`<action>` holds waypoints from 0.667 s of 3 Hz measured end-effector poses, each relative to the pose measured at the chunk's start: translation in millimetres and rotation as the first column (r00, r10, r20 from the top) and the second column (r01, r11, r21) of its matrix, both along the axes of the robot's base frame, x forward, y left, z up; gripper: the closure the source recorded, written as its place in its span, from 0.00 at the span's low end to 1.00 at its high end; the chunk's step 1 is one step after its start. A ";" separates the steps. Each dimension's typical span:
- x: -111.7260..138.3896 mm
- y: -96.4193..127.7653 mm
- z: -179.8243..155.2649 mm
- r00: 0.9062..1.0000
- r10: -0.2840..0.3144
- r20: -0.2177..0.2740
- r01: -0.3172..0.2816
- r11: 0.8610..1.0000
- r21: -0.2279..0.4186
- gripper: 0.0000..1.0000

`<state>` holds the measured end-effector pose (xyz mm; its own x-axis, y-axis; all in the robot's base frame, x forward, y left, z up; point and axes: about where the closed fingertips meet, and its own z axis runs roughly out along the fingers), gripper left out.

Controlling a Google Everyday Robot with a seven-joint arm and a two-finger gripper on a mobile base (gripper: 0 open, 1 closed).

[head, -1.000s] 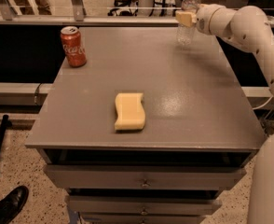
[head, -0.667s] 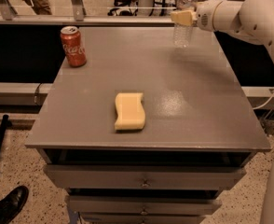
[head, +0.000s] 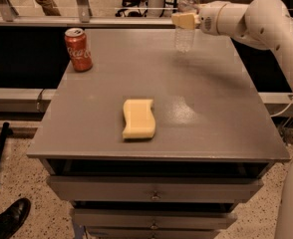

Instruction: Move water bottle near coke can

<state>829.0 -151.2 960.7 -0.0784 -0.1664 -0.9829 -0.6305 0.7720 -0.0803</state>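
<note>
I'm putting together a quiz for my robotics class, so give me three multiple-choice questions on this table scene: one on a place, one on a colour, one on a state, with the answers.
1. Where on the table does the coke can stand?
A. far left corner
B. near right corner
C. centre

2. What colour is the sponge?
A. blue
B. yellow
C. green

3. How is the water bottle?
A. lying flat
B. upright, gripped by the gripper
C. crushed beside the can

Answers:
1 A: the can stands at the table's far left.
2 B: the sponge is pale yellow.
3 B: the gripper is shut around the upright bottle at the far right.
</note>
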 end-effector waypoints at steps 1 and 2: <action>-6.2 86.5 6.7 0.987 0.157 0.024 -0.159 0.985 0.063 1.00; -14.9 134.4 5.8 0.969 0.247 0.014 -0.247 0.965 0.089 1.00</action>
